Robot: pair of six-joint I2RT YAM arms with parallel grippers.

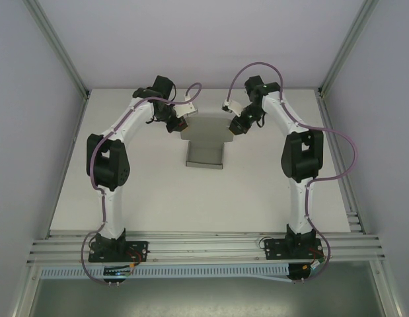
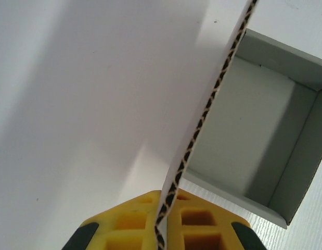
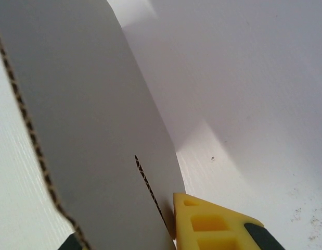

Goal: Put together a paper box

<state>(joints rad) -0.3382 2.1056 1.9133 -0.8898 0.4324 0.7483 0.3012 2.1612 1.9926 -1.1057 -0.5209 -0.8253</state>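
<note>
Your left gripper (image 2: 164, 205) is clamped tight, and your right gripper (image 3: 124, 226) is still closing, on a flap of the paper box (image 1: 205, 140) (mid-frame, seen from overhead).

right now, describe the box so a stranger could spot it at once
Start at the white table, far middle. The box sits there, its far flap pinched by the left gripper. It alone is grey cardboard, an open tray.

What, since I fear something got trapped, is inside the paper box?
The paper box shows bare grey floor and walls, with nothing lying inside. Its raised flap, pinched by the left gripper, hides part of the cavity, so that part is unseen.
</note>
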